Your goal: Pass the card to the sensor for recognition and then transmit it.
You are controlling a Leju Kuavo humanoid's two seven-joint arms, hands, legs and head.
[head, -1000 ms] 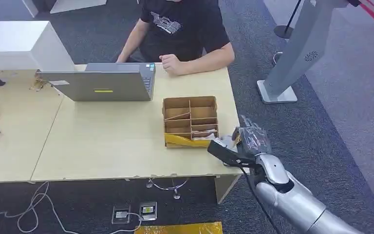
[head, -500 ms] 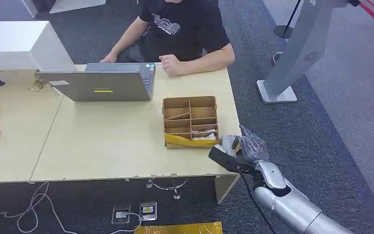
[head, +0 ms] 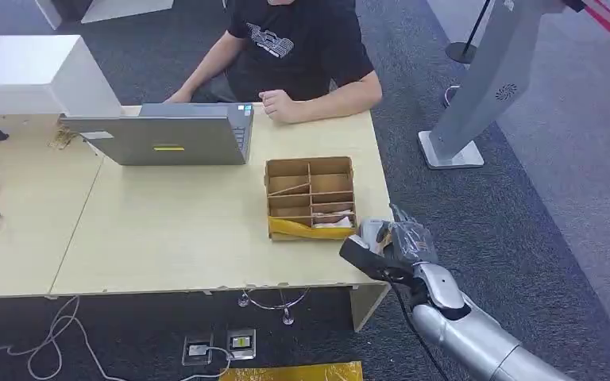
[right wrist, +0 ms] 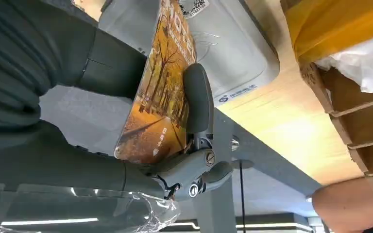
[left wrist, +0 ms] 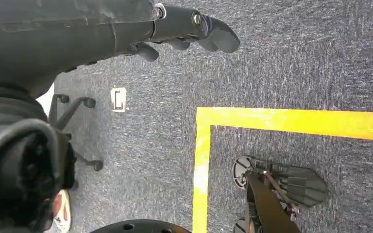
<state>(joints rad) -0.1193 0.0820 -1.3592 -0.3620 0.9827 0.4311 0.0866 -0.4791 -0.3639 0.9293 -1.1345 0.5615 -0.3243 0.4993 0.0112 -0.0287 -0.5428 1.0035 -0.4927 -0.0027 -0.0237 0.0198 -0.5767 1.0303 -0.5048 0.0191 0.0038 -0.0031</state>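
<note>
Dark grey carpet (head: 524, 238) with yellow floor tape (left wrist: 201, 160), light wooden tables (head: 167, 230), grey slanted stand (head: 484, 87).

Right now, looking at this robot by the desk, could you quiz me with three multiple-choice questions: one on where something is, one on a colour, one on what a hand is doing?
1. Where does the cardboard divider box stand?
A. On the floor under the table
B. On the table, near its right end
C. On top of the laptop

2. What colour is the tape line on the carpet in the left wrist view?
A. Yellow
B. Blue
C. White

3. What is the right hand doing?
A. Hanging with nothing in it
B. Pressing the laptop keys
C. Holding a card

Answers:
1. B: the head view shows the box on the wooden top, right of the laptop.
2. A: the line is bright yellow against grey carpet.
3. C: the right wrist view shows an autumn-picture card pinched between thumb and fingers, beside a grey sensor.
</note>
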